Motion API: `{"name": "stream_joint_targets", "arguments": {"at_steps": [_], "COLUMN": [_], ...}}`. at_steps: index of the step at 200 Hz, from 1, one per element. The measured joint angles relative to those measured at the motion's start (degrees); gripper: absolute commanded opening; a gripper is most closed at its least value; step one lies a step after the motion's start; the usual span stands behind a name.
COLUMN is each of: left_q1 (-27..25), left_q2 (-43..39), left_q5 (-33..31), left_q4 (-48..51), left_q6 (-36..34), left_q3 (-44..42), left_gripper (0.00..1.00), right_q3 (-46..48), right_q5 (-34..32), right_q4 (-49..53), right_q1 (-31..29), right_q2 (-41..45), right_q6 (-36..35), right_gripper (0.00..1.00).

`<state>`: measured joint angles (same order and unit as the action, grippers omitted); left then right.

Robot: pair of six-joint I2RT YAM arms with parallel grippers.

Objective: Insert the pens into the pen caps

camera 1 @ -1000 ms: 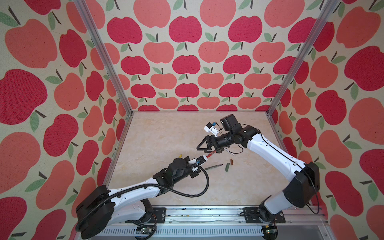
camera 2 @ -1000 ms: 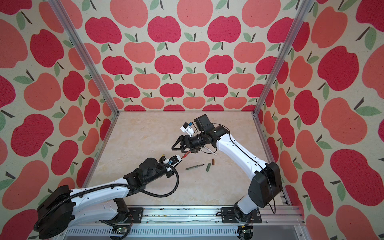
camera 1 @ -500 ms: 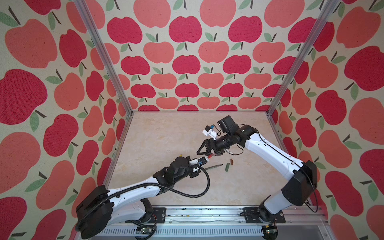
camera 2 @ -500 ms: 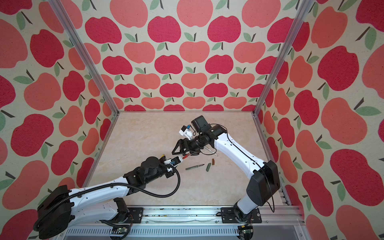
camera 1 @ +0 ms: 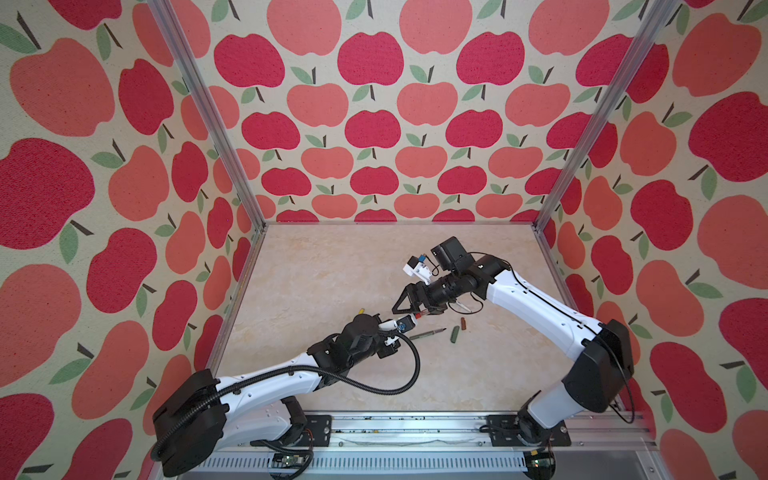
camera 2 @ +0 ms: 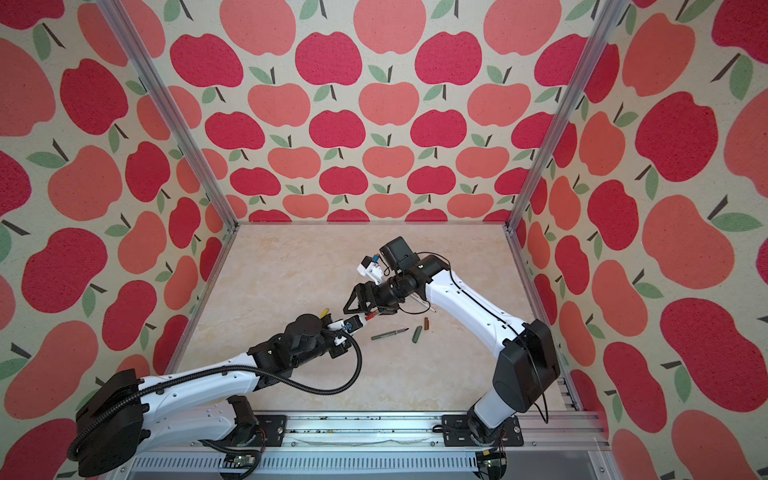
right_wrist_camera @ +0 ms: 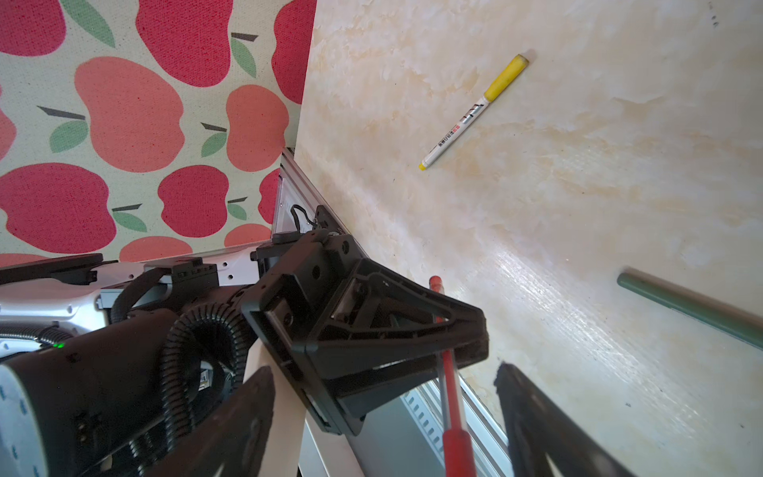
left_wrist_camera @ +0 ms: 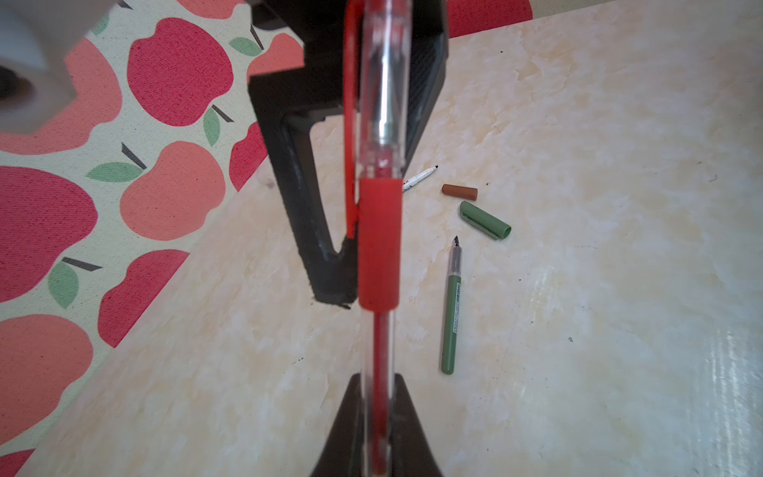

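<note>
Pinching the red pen [left_wrist_camera: 379, 243] low on its barrel, left fingers [left_wrist_camera: 344, 433] pressed tight on it, pen held up off the counter [left_wrist_camera: 598, 289] and aimed toward the right arm. Right fingers [right_wrist_camera: 536, 429] spread wide either side of the pen's front end, with clear gaps on both sides in the right wrist view. Red-clipped cap [left_wrist_camera: 350, 124], clear-bodied, looks already over the nib; how fully seated, cannot tell.

On the counter beyond: green pen [left_wrist_camera: 451, 318] uncapped, nib bare, lying flat; green cap [left_wrist_camera: 485, 220] just past its nib, apart; brown cap [left_wrist_camera: 459, 191] near that; white pen with dark tip [left_wrist_camera: 419, 178] partly hidden behind the red pen. White pen with yellow cap [right_wrist_camera: 475, 111] lies well apart from these, on the left arm's side, seemingly capped.

Handling, as judged: pens light, stiff, smooth plastic, so prone to roll on the counter and swivel in a pinch. Rubbery red sleeve is likely the surest hold on this one. Take the green pen mid-barrel, clear of the nib, which is fine and could bend or smear. Caps short, hollow, slippery; grip lightly across the closed end, leaving the mouth free and round
</note>
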<state>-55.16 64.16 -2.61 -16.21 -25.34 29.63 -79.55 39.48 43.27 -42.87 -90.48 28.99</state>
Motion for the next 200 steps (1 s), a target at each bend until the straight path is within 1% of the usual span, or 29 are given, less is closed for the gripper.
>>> {"name": "stream_joint_targets", "arguments": {"at_steps": [144, 200], "left_q1": [0.0, 0.0], "left_q2": [2.91, 1.49], "left_q5": [-1.09, -0.94], "left_q4": [1.09, 1.62], "left_q6": [-0.35, 0.31], "left_q3": [-0.02, -0.28], "left_gripper": [0.0, 0.0], "right_q3": [3.54, 3.08], "right_q5": [0.02, -0.02], "right_q4": [-5.05, -5.2], "right_q1": [-1.4, -1.14], "right_q2": [-0.92, -0.39], "right_q6": [3.72, 3.87], "right_gripper": [0.86, 0.89]}}
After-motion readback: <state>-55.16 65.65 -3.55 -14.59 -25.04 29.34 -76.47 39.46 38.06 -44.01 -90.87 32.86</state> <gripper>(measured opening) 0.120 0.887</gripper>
